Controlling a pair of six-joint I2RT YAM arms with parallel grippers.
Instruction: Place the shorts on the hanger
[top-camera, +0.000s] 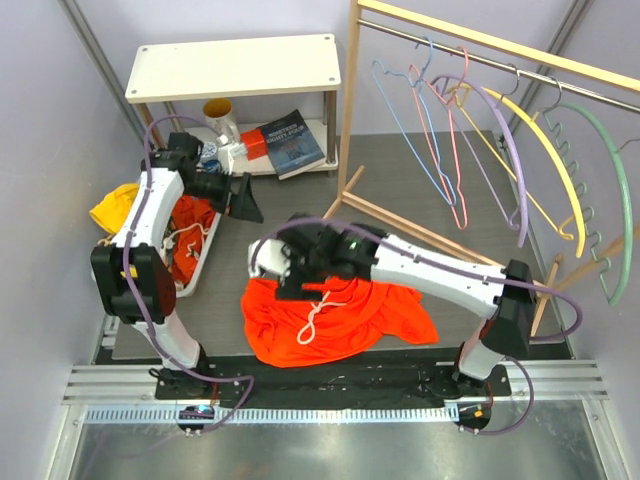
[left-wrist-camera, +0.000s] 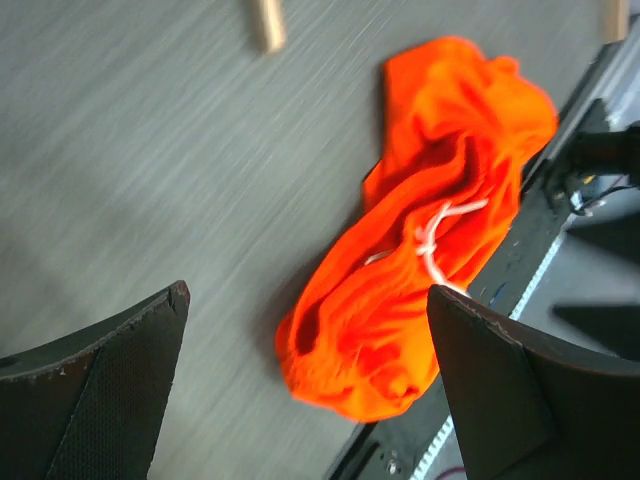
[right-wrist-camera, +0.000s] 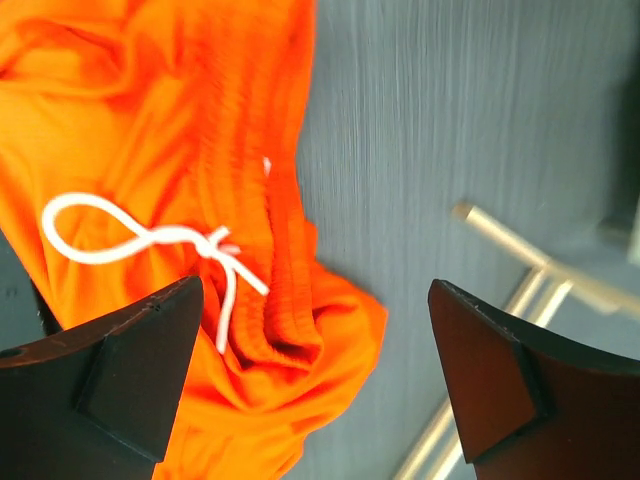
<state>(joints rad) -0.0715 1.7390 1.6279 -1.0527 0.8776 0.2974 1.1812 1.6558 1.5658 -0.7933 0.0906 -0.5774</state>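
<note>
The orange shorts (top-camera: 345, 318) lie crumpled on the grey table in front of the right arm, white drawstring (top-camera: 318, 318) on top. They also show in the left wrist view (left-wrist-camera: 420, 230) and the right wrist view (right-wrist-camera: 190, 150). My right gripper (top-camera: 290, 282) hovers open and empty over the shorts' left waistband edge (right-wrist-camera: 315, 385). My left gripper (top-camera: 247, 197) is open and empty, held above bare table, apart from the shorts (left-wrist-camera: 310, 385). The light-blue hanger (top-camera: 398, 108) hangs on the rack rail at the back.
Pink (top-camera: 447, 150), lilac (top-camera: 510, 150), yellow (top-camera: 550, 160) and green (top-camera: 612, 190) hangers share the wooden rack (top-camera: 352, 110). A white tray (top-camera: 192, 272) at left holds another orange garment (top-camera: 190, 215); a yellow garment (top-camera: 113, 206) lies beside it. A white shelf (top-camera: 235, 65) holds a book and a cup.
</note>
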